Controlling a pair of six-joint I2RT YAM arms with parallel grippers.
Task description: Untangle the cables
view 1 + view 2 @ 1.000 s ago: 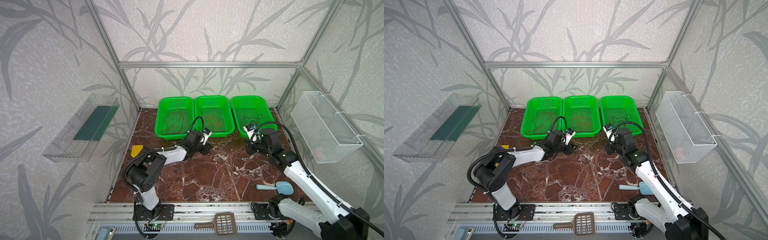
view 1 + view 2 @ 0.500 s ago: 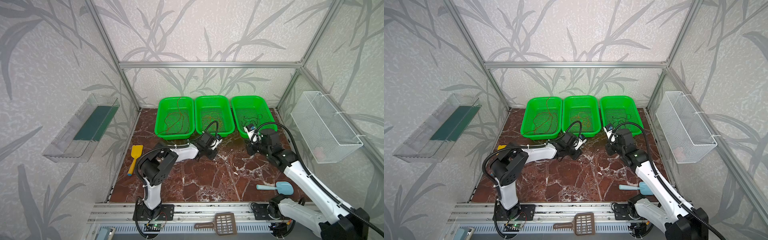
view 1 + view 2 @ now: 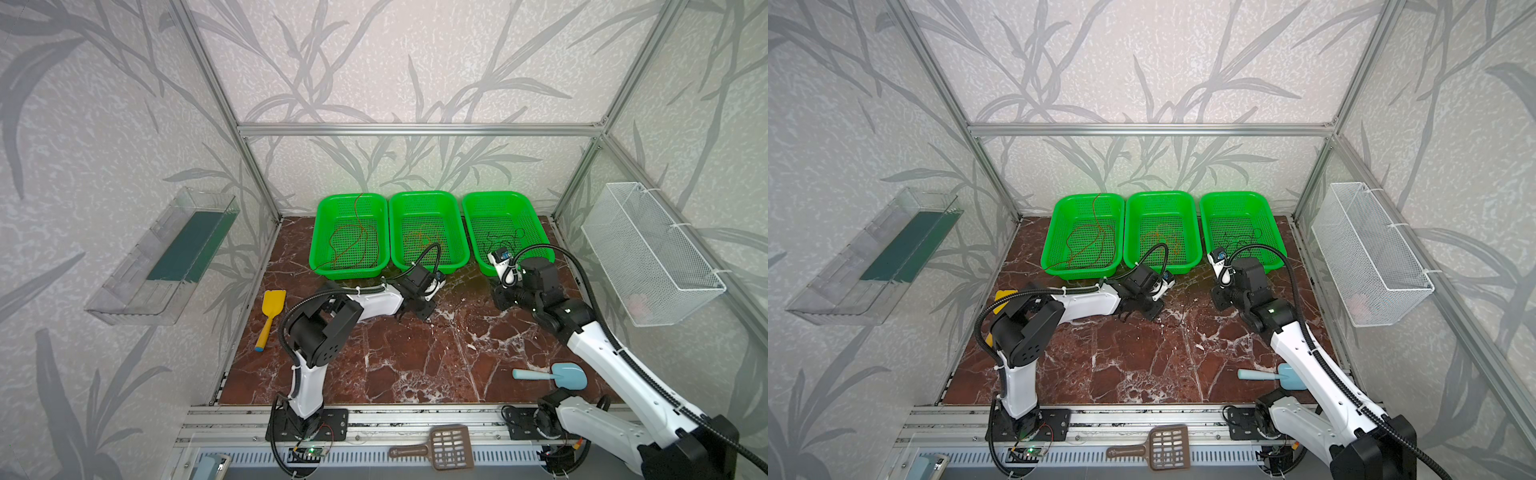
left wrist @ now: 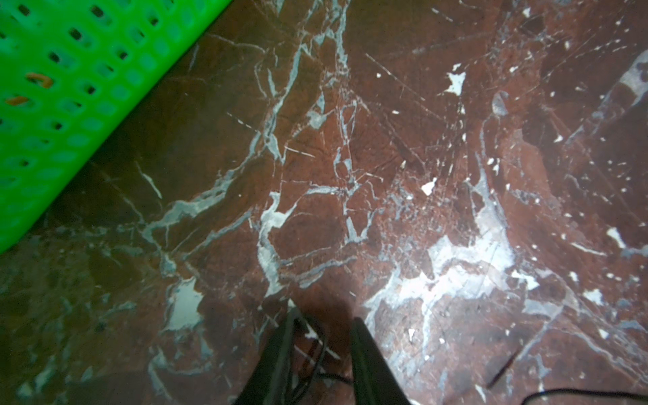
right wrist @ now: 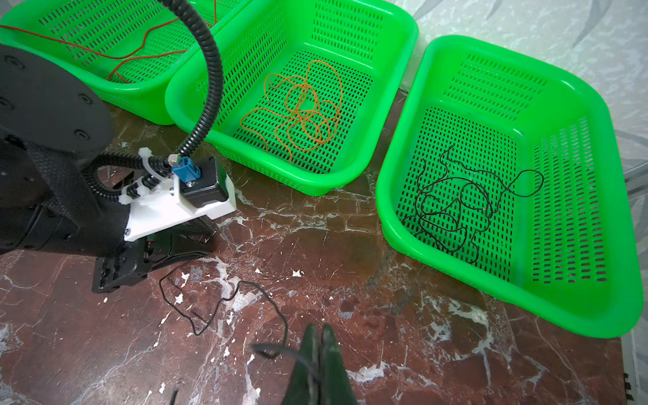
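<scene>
Bare marble table point(image 3: 415, 353) spreads forward from the middle basket point(image 5: 315, 189), and only the left claw sits low on it, the right one raised well above. The loose black cable point(image 5: 285, 326) lies flat there, its wavy length running roughly along that basket's front rim. Off the basket's right front corner, the right gripper point(image 5: 319, 329) is pinched tight on one end. Just in front of the basket, the left gripper point(image 4: 324, 315) has its jaws parted, with cable looping between them. Inside the basket the orange cable point(image 5: 301, 115) lies coiled. The red-brown cable point(image 5: 121, 58) lies in the neighbour to its left, another black cable point(image 5: 452, 207) in the one to its right.
</scene>
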